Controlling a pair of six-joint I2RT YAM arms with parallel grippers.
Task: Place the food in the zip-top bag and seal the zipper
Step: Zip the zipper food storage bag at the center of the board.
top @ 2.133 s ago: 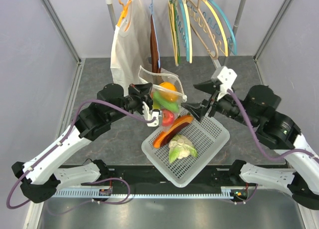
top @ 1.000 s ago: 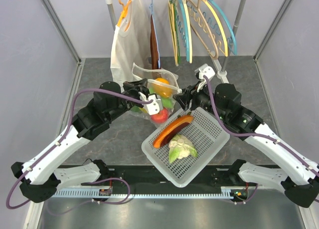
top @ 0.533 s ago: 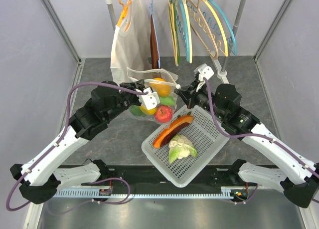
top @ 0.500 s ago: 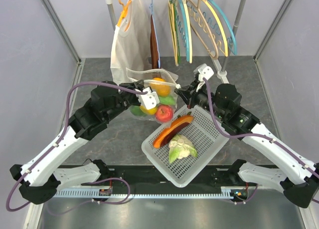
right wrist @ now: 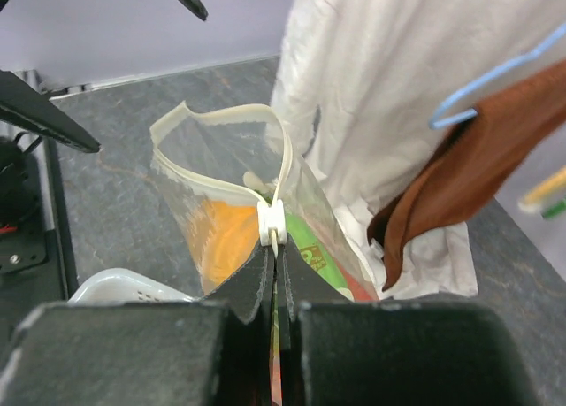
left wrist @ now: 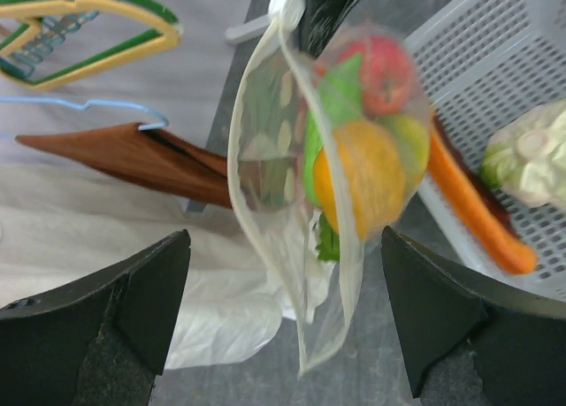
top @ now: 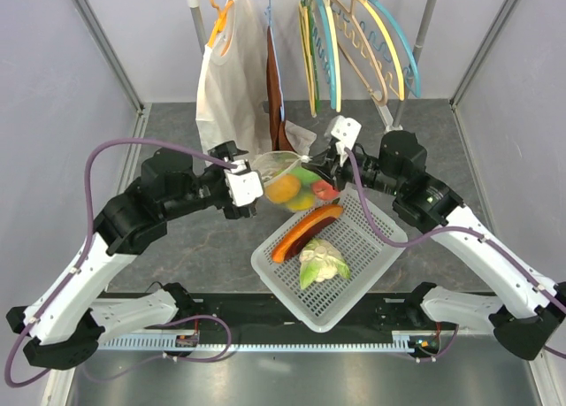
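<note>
1. the left gripper (left wrist: pixel 279 278) has let go and backed off. its fingers stand wide apart, with the zip-top bag (left wrist: pixel 265 167) hanging ahead of them, untouched.
2. the right gripper (right wrist: pixel 275 263) alone carries the bag, clamped on its edge just behind the white slider (right wrist: pixel 271 222). the zipper (right wrist: pixel 221 116) loops open beyond its tips.
3. half a second ago the left gripper was against the bag. sealing looks next, yet the cauliflower (top: pixel 323 263) and long orange piece (top: pixel 301 232) lie in the basket (top: pixel 376 238) below the right gripper.

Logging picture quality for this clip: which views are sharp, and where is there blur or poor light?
Top view: even light, sharp, no hard shadows. Left wrist view: bag and food blurred, left fingers dark and soft. Right wrist view: bag mouth and slider crisp, right fingers a dark, soft mass near the lens.
</note>
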